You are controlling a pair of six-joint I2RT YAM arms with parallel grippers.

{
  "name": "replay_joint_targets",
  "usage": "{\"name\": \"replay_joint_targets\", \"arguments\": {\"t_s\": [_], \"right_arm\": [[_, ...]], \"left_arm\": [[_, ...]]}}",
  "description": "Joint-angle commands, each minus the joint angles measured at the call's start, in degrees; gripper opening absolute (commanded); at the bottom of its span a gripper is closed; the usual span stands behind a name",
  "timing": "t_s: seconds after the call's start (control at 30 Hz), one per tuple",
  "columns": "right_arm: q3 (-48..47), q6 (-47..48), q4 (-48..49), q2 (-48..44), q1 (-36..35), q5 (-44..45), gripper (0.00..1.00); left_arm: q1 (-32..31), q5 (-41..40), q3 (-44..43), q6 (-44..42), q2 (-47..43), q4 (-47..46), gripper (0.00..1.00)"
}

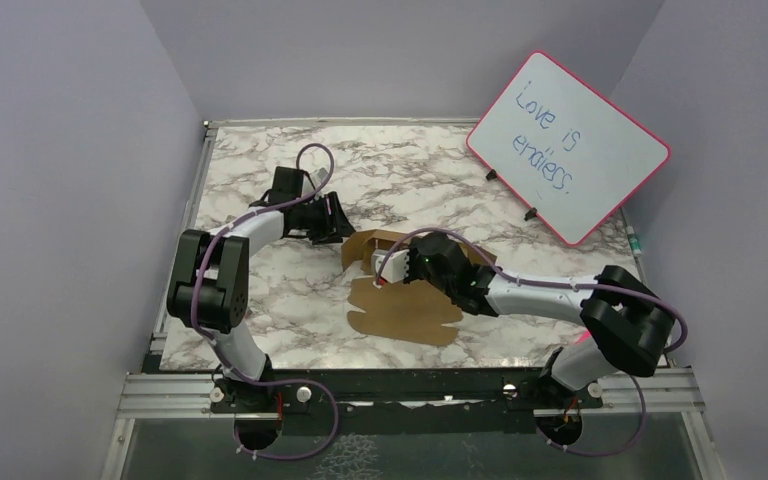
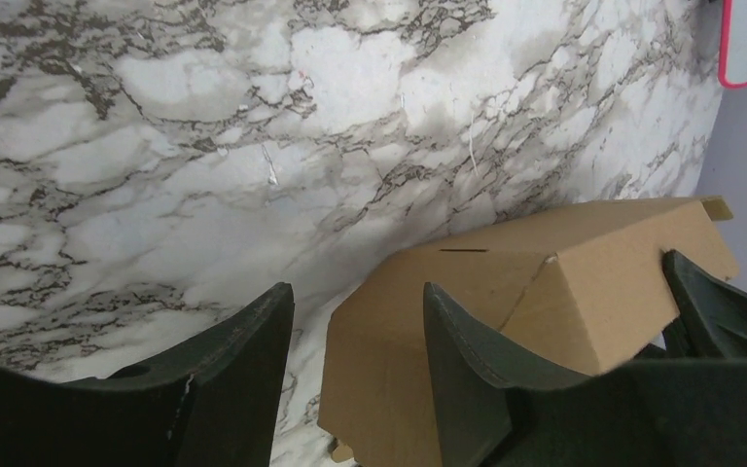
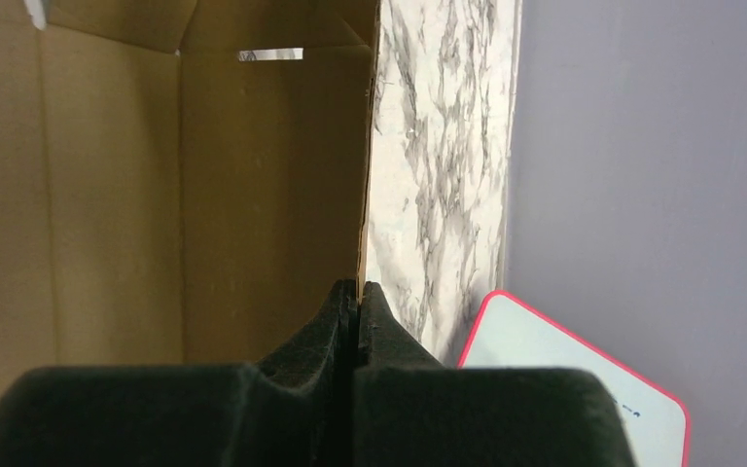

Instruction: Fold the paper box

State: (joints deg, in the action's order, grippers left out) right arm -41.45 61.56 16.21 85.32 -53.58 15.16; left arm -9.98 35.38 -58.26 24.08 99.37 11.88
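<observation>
The paper box (image 1: pixel 405 312) sat near the middle of the table (image 1: pixel 260 180), only partly folded: its far walls were raised, its near flaps flat. The right gripper (image 3: pixel 355 292) pinched a raised wall's edge. The left gripper (image 2: pixel 355 341) hung half open beside the box, empty.

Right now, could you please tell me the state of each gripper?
Left gripper: open, holding nothing.
Right gripper: closed on an edge of the paper box.
</observation>
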Motion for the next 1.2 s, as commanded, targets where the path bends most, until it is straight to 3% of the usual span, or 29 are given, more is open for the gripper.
{"name": "replay_joint_targets", "arguments": {"t_s": [0.0, 0.57, 0.87, 1.17], "right_arm": [[1.12, 2.40, 3.01, 2.46, -0.51, 0.54, 0.01], [6.51, 10.11, 19.49, 4.42, -2.91, 6.47, 0.01], [9.33, 15.43, 26.90, 4.98, -3.97, 7.18, 0.01], [13.52, 20.51, 40.25, 9.71, -6.17, 10.28, 0.01]], "left_arm": [[-0.91, 1.18, 2.72, 1.73, -4.66, -3.18, 0.53], [-4.34, -4.56, 13.39, 4.13, -15.59, -8.25, 0.53], [-9.08, -13.04, 22.93, 8.16, -23.40, -20.16, 0.53], [-12.60, -19.11, 31.78, 5.45, -28.08, -31.95, 0.53]]}}
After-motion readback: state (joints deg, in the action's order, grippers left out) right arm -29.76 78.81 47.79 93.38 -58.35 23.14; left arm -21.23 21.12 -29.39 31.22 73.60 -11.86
